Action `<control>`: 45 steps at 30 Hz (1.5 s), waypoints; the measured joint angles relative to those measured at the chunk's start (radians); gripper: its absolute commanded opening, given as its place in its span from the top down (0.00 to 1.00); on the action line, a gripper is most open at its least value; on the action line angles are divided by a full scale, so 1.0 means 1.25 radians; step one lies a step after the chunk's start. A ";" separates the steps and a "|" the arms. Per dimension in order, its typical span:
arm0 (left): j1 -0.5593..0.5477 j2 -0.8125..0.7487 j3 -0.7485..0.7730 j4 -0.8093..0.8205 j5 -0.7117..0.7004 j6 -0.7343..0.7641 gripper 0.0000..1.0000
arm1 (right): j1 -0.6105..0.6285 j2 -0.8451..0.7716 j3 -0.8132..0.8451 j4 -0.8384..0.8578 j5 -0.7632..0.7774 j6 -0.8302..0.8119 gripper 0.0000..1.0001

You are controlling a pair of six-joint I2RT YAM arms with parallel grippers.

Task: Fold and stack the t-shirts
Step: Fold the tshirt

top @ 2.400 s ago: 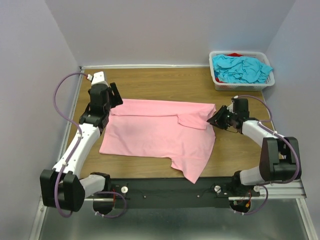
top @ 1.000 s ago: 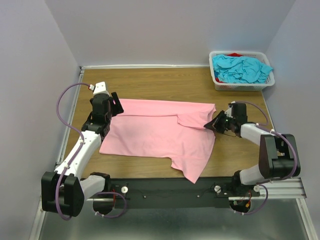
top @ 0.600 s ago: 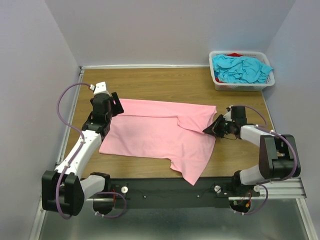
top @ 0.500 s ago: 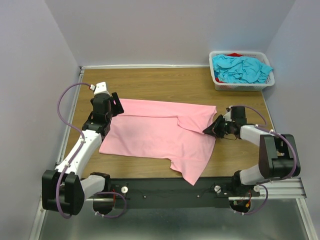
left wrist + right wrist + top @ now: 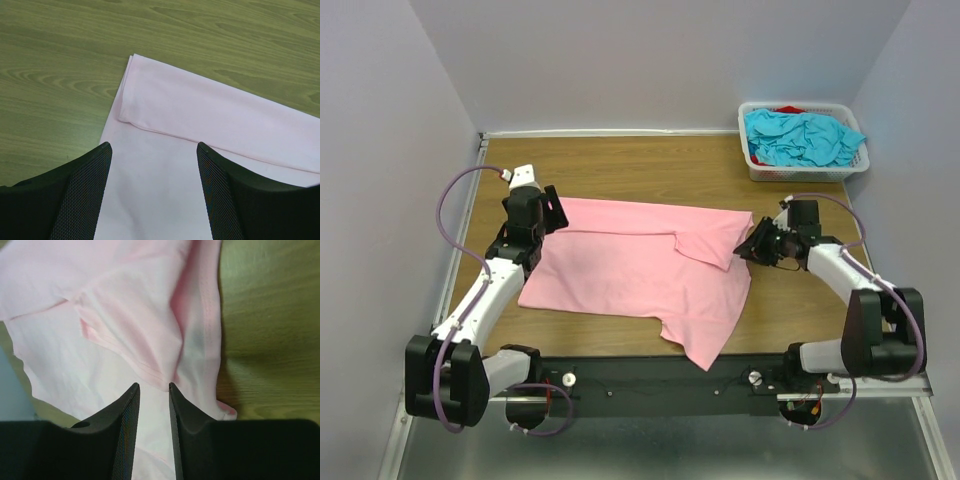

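Note:
A light pink t-shirt (image 5: 640, 265) lies spread on the wooden table, its top edge folded over and its right sleeve lying folded onto the body. My left gripper (image 5: 550, 207) hovers open over the shirt's far left corner; in the left wrist view (image 5: 154, 146) pink cloth (image 5: 200, 115) lies flat under the wide-spread fingers. My right gripper (image 5: 746, 249) is at the shirt's right edge. In the right wrist view (image 5: 153, 386) its jaws stand a narrow gap apart above the sleeve hem (image 5: 150, 340), pinching nothing. More t-shirts, turquoise (image 5: 802, 138) with a bit of red (image 5: 788, 108), sit in the basket.
A white slotted plastic basket (image 5: 800, 172) stands at the table's back right corner. Bare wood (image 5: 650, 165) runs between the pink shirt and the back wall. The shirt's lower right corner (image 5: 705, 352) reaches the table's near edge.
The right gripper, shut on the shirt's right edge a second ago, has opened, let go of the cloth and drawn back slightly. The left arm has moved down a little.

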 measured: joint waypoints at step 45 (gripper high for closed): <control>-0.001 0.258 0.150 -0.064 0.007 -0.019 0.25 | -0.064 0.183 0.137 0.272 -0.013 -0.008 0.70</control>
